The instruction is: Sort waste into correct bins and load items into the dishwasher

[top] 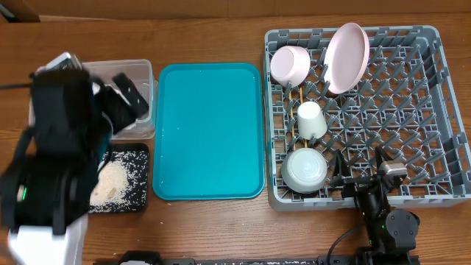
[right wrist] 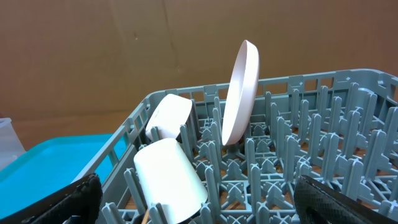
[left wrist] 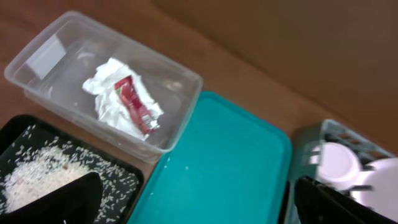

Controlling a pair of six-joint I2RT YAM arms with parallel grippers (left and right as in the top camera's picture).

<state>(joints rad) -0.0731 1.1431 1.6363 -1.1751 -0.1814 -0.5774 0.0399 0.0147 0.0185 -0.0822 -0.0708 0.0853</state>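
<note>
Overhead, left of the teal tray [top: 210,132], napkin [left wrist: 106,93] and sauce packet [left wrist: 134,102] lie in the clear tub [left wrist: 43,56], rice [left wrist: 34,180] in the black tray [left wrist: 18,124]. Right of it the rack [top: 412,110] holds plate [top: 347,55], cup [top: 310,118], two bowls [top: 304,169], probably chopsticks [top: 294,99]. Left gripper [left wrist: 199,202] and right gripper [right wrist: 199,202] gape empty; only withdrawing seems left.

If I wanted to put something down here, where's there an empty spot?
The teal tray lies bare between the clear tub, black tray and dish rack. The rack's right half holds only pegs. Its left edge is crowded: pink bowl, grey-green bowl, cup, plate.
</note>
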